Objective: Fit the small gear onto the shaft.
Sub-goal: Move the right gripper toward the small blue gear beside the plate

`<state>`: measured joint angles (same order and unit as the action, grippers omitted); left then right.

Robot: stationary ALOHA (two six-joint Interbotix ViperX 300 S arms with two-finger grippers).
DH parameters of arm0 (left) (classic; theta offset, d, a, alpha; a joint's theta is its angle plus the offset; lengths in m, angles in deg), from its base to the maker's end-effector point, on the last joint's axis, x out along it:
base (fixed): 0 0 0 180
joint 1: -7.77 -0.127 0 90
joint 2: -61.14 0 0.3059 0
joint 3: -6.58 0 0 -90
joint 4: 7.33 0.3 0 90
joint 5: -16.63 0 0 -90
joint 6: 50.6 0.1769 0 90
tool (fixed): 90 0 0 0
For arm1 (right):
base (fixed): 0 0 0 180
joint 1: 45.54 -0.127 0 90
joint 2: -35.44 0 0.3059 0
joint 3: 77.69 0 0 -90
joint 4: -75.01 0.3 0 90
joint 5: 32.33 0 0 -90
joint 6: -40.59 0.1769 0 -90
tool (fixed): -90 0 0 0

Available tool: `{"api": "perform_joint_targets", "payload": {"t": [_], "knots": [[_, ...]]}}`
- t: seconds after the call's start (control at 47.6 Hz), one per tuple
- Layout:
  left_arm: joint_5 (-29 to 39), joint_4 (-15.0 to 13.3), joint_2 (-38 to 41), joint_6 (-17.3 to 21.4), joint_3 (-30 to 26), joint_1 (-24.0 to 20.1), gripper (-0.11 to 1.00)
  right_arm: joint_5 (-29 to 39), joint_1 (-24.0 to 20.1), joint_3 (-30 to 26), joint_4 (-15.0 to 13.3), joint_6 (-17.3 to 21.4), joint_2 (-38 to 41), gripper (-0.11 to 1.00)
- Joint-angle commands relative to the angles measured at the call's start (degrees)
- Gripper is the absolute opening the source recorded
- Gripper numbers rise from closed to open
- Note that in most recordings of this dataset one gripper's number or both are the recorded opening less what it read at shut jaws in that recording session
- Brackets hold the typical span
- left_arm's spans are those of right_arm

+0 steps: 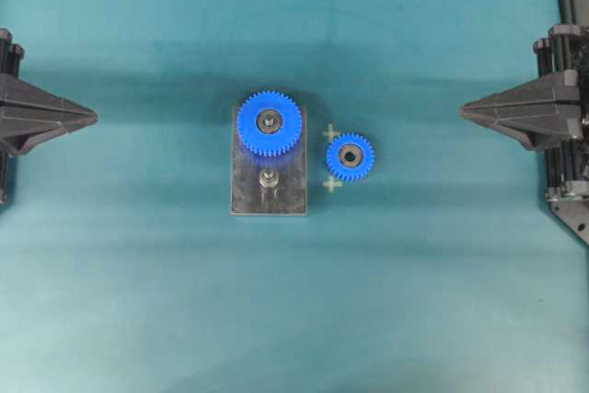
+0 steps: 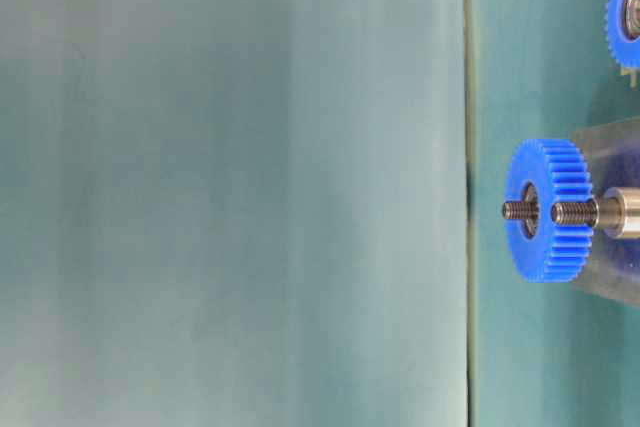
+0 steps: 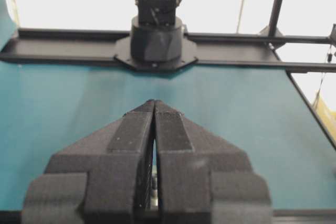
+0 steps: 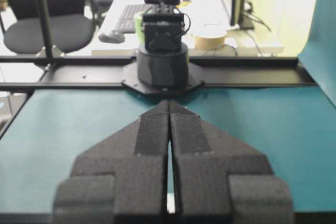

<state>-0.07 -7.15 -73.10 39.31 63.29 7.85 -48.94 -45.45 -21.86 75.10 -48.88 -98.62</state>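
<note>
I count two bright-blue toothed plastic gears: one smaller gear lying flat on the teal mat, one larger gear seated at the far end of the plate. One grey rectangular metal plate under it. Two threaded metal pegs stand from that plate in my table-level view: one through the larger gear's hub, one bare silver-grey shaft with a round collar. Two pale cross marks on the mat, either side of the smaller gear. Two black wedge-shaped grippers, one left, one right. One teal mat covers the table. I log one black office chair behind the rig.
</note>
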Motion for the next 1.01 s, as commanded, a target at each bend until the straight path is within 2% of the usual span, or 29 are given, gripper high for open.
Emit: {"api": "perform_joint_targets", "payload": {"t": [0.0,0.021,0.063,0.105,0.147,0.294,0.441,0.589,0.778,0.904,0.988], "knots": [[-0.4,0.3,1.1,-2.3,-1.3,-0.2,0.0,0.2,-0.3,0.3,1.4,0.5,1.1,0.01],[-0.4,0.3,1.3,-2.6,-1.4,-0.2,0.0,0.7,-0.3,0.3,2.5,0.8,1.0,0.01],[-0.4,0.3,1.6,-3.0,-1.7,-0.3,0.0,3.2,-0.1,-0.2,6.4,1.8,1.1,0.02],[-0.4,0.3,1.8,-3.1,-1.9,-0.2,0.0,8.2,0.4,-1.2,10.3,3.3,1.1,0.0],[-0.1,0.4,2.1,-3.0,-2.2,-0.3,0.0,12.8,1.1,-2.0,11.2,3.9,1.2,-0.01],[4.7,0.4,3.3,-3.0,-2.5,-0.3,0.0,27.1,2.4,-4.2,11.1,4.1,2.9,-0.01],[11.3,0.4,4.2,-3.3,-4.0,0.4,0.0,36.5,5.3,-6.9,11.2,6.2,7.6,-0.01],[17.5,0.5,4.7,-3.1,-5.3,0.4,0.0,44.2,6.1,-10.5,9.9,6.2,15.8,-0.01],[21.1,0.8,5.9,-2.4,-6.1,1.3,0.0,50.5,6.2,-18.2,9.4,6.1,27.8,-0.01],[22.1,0.8,8.0,-2.1,-6.2,1.4,0.0,51.3,6.3,-21.7,9.4,5.7,34.2,-0.01],[22.9,0.8,9.9,-2.1,-6.5,1.3,0.0,51.4,6.6,-23.6,9.2,5.2,37.9,0.05]]}}
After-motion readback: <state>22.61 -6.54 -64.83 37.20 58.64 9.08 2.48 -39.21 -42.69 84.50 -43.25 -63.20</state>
